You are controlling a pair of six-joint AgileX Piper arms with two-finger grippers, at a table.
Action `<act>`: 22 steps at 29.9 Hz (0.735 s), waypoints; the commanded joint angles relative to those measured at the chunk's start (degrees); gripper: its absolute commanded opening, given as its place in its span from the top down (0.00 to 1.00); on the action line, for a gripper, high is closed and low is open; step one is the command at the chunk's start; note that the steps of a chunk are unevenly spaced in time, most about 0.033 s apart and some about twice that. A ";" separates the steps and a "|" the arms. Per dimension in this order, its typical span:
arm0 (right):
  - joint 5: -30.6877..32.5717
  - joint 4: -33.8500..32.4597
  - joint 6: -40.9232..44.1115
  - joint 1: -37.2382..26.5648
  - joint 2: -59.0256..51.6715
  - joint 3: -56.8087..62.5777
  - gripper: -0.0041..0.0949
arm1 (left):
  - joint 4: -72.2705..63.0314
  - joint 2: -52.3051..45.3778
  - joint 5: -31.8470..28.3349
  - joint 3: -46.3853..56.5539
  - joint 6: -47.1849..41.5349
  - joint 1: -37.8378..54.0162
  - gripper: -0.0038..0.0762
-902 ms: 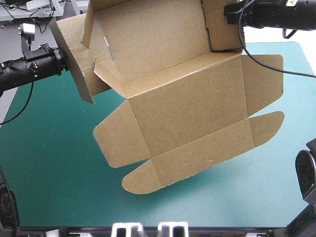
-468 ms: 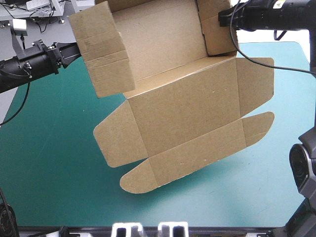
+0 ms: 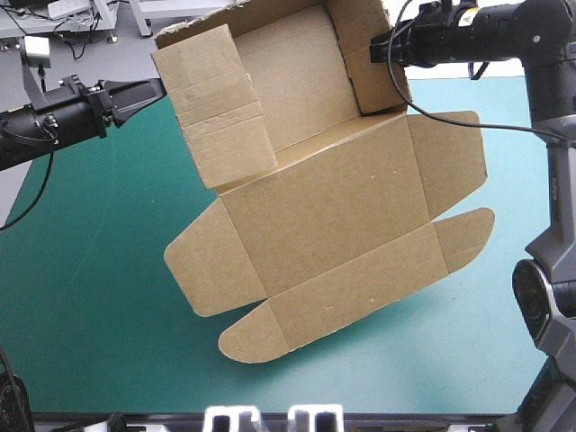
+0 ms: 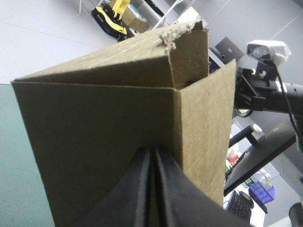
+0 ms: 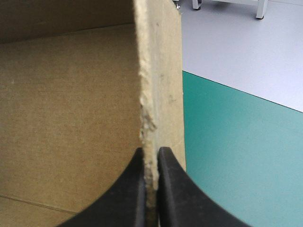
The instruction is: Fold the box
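Observation:
My right gripper holds the brown box above the teal-green table. Its back and side walls stand up, and its lid and flaps hang flat toward the front. My left gripper is shut, and its tip rests against the outer face of the left wall. In the left wrist view the shut fingers sit against that broad wall, with no board showing between them. My right gripper is shut on the top edge of the right wall. In the right wrist view that wall's edge stands between the fingers.
Teal-green cover shows beyond the right wall and in front of the box. The box's rounded front flap hangs lowest, over the middle of the table. The right arm's upright link stands at the table's right edge.
The left wall, earlier splayed outward, has swung up and folded inward. The whole box and the right gripper have shifted left.

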 commanded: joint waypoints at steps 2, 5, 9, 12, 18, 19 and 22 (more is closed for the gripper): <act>-6.20 2.76 1.75 0.18 -2.60 -1.43 0.97 | -3.17 -1.74 3.93 -1.67 -0.67 -0.20 0.81; -7.40 2.76 2.33 0.18 -2.60 -1.43 0.97 | -2.87 -1.74 3.93 -1.67 -0.67 -1.48 0.70; -8.59 2.76 3.06 0.18 -2.60 -1.43 0.97 | -2.13 -1.74 3.93 -1.67 -0.83 -3.99 0.61; -8.75 2.76 3.17 0.18 -2.60 -1.43 0.97 | -2.04 -1.74 3.93 -1.67 -0.83 -4.56 0.60; -9.80 1.38 4.35 0.18 -2.60 -1.43 0.97 | -1.40 -2.79 3.93 -1.67 -0.83 -4.56 0.60; -10.07 1.38 4.35 0.18 -2.60 -1.43 0.97 | -1.12 -3.09 3.93 -1.67 -0.83 -4.56 0.60; -11.06 1.38 4.67 0.18 -2.60 -1.43 0.97 | 0.38 -3.80 3.93 -1.67 -0.83 -4.56 0.57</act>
